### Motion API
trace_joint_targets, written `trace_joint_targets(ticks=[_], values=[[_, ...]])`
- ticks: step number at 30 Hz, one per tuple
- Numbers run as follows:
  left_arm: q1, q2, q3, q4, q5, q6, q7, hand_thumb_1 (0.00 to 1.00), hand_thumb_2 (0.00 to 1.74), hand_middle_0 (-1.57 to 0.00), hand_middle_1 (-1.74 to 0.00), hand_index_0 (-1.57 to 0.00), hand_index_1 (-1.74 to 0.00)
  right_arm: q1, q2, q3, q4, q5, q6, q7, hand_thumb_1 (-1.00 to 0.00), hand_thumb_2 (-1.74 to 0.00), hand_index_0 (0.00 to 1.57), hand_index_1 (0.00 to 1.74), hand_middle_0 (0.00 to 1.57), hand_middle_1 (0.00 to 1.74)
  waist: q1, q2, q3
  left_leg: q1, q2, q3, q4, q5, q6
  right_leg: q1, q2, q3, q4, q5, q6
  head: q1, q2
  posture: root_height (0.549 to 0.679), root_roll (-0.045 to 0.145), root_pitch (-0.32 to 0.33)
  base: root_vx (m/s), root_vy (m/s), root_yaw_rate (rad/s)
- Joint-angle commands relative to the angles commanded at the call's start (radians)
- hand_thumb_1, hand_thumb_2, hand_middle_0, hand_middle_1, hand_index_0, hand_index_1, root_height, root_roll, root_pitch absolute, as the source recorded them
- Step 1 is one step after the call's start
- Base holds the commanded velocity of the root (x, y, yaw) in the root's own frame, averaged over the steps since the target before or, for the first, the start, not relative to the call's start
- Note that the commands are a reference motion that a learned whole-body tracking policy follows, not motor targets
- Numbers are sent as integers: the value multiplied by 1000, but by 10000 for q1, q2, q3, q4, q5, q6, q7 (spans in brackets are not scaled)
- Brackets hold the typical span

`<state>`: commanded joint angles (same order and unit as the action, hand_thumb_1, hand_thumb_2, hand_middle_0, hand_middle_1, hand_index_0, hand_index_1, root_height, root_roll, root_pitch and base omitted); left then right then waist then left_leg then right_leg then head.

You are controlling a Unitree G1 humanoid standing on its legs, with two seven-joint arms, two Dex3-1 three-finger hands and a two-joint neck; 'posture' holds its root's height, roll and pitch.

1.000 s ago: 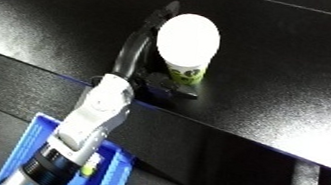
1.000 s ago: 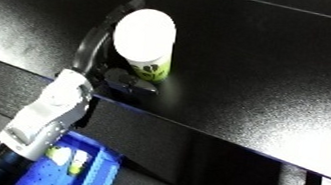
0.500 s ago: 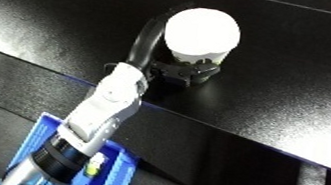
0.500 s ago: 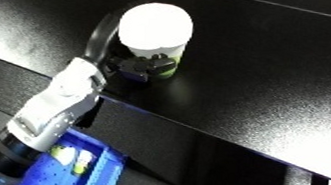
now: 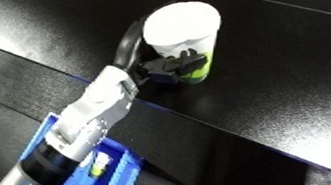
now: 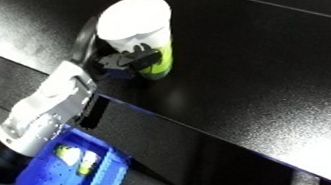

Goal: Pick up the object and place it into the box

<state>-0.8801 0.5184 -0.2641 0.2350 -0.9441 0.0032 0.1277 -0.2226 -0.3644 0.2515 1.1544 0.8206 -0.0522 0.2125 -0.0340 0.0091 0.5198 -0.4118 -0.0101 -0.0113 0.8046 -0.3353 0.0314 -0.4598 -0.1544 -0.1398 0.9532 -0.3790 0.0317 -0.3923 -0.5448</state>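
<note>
- Bin [image 5: 126, 169]: blue, perforated floor, seen at the lower left below the table edge, partly hidden by the forearm; two small pale and yellow-green items are lying inside.
- Left forearm [image 5: 92, 117]: white and silver, reaching up from the lower left across the table edge.
- Left hand [image 5: 160, 67]: black; fingers and thumb are curled round the cup, with the thumb laid across its lower wall.
- Cup [image 5: 184, 38]: white body with a yellow-green band low down, wide end toward the camera, tilted. It is held in the left hand over the black table [image 5: 290, 69], near its front edge. Whether its base is touching the surface cannot be told.
- Right hand: not seen in either view.
- Risk, judged: the grasp is set low on a tapered wall, so the cup could slip or tip out during the carry to the bin.
- Risk, judged: the table edge lies between cup and bin; a low path could knock the cup against it.
</note>
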Motion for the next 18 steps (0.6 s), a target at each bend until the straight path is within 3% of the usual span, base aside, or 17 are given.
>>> trace_joint_targets(ticks=[11, 18], values=[[2941, 747, 2820, -946, 742, -1699, 1370, 1000, 1740, -1570, -1740, -1570, -1740, 738, -14, -628, -168, 269, -402, -37, 0, 0, 0, 0, 0, 0, 628, 244, 2, 1, -237, -270, -181, 121, -40, 127, -71, -141, 27, -200, -183, 84, 147, 618, 54, -56, -38, -2, 120], [4651, 707, 4586, 1183, 504, -4039, 2188, 1000, 1740, -1570, -1740, -1570, -1740, 920, -28, -825, -145, 383, -482, 16, 0, 0, 0, 0, 0, 0, 844, 326, 2, 71, -273, -361, -284, 217, -67, 274, -70, -218, 6, -320, -271, -335, 191, 619, 57, -58, -32, 2, 84]])
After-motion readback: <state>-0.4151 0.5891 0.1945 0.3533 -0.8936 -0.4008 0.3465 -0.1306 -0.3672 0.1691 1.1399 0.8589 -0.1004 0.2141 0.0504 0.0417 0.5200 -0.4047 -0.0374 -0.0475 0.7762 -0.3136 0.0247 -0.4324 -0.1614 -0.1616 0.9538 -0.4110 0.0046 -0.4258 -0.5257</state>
